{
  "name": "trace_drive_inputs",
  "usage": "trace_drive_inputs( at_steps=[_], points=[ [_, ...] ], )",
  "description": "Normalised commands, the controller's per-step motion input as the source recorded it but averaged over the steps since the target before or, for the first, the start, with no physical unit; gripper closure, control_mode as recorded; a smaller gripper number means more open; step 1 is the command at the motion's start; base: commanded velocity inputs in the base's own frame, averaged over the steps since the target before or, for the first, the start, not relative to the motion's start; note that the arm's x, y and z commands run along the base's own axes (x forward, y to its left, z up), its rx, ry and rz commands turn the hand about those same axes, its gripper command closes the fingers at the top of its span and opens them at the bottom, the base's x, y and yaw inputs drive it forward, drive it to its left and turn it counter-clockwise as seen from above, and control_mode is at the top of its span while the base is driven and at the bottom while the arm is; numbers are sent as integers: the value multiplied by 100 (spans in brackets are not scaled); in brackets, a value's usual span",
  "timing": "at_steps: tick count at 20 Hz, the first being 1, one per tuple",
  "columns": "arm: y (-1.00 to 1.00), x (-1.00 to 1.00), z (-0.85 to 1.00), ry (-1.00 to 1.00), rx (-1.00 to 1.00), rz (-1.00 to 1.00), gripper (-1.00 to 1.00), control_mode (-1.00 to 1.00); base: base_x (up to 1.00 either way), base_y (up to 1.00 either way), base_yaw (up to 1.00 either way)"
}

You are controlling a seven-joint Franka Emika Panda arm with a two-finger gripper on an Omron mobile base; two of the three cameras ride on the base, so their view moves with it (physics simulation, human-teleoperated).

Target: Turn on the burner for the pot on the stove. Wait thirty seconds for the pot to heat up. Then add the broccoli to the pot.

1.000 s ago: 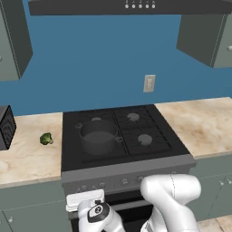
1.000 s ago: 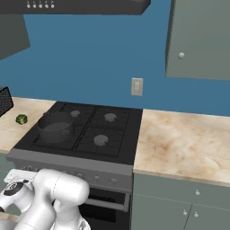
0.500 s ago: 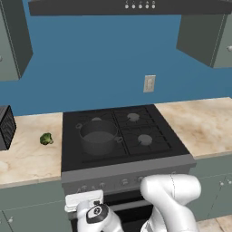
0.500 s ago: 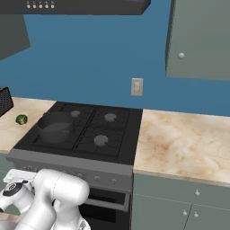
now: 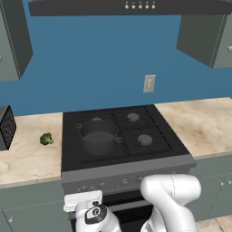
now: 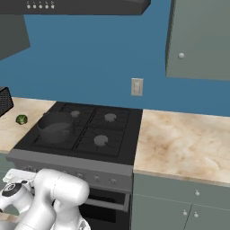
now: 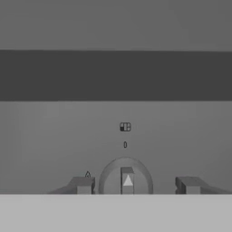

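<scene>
The black stove (image 5: 136, 159) carries the dark grey pot (image 5: 97, 136) on its front left burner; the same pot (image 6: 55, 127) has nothing in it. The green broccoli (image 5: 46, 139) lies on the counter left of the stove, also visible as a small floret (image 6: 21, 119). My gripper (image 7: 136, 186) faces the grey front panel, open, with one round knob (image 7: 125, 179) between its fingertips (image 7: 84, 185) and a gap on each side. The white hand (image 5: 83, 200) sits low at the panel's left end.
A row of small knobs (image 5: 124, 182) runs along the panel above the oven door. A dark toaster (image 5: 5, 127) stands at the far left of the counter. Beige counter (image 6: 184, 143) stretches to the right of the stove, with cabinets above.
</scene>
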Motion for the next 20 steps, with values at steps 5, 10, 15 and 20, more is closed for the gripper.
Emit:
trace_drive_inputs(
  at_steps=[5,10,15,20],
  points=[
    [0,38,0,0,0,0,100,-100,0,0,0],
    [8,13,8,0,-3,2,100,-100,0,0,0],
    [2,9,22,0,-7,21,100,-100,0,0,0],
    [0,4,18,0,-8,34,100,-100,0,0,0]
  ],
)
